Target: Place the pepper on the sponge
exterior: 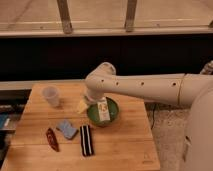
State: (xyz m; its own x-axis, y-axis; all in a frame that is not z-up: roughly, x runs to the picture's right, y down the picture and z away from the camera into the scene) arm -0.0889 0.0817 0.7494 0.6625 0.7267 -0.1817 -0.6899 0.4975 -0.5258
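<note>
The pepper (51, 139) lies near the front-left of the wooden table (125, 145), just beside the sponge (66, 128) and not on it. Farther back, the gripper (82, 105) hangs released and empty beside the green bowl (116, 112).

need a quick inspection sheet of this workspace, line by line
surface: wooden table, level
job's things: red pepper lying front left; blue sponge beside it on its right, nothing on it
clutter: clear cup back left; green bowl with a bottle lying in it; striped strip right of the sponge
claw: open, empty, hanging by the bowl's left rim, away from the pepper
cables: a dark one beyond the table's back right edge
surroundings: dark wall behind the table, window frame above, floor on the right
</note>
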